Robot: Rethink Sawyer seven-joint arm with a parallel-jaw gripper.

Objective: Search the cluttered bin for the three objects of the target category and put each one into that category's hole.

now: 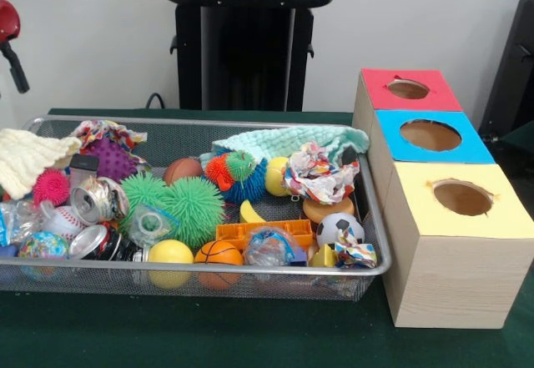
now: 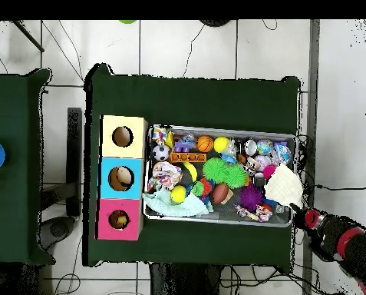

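Overhead: mesh bin [image 2: 293, 181] crammed with toys; three-hole box [image 2: 101, 178] touching it at 9 o'clock; gripper [image 2: 299, 210] at 4 o'clock by cream cloth [image 2: 282, 186], finger state impossible to tell.

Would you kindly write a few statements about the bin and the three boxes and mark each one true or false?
1. The three boxes stand in a row with the blue box in the middle. True.
2. The yellow box has a square hole. False: its hole is round.
3. A soccer ball lies in the wire bin. True.
4. The cream knitted cloth lies flat on the bin's floor. False: it hangs over the bin's end rim.
5. The bin holds crushed cans. True.
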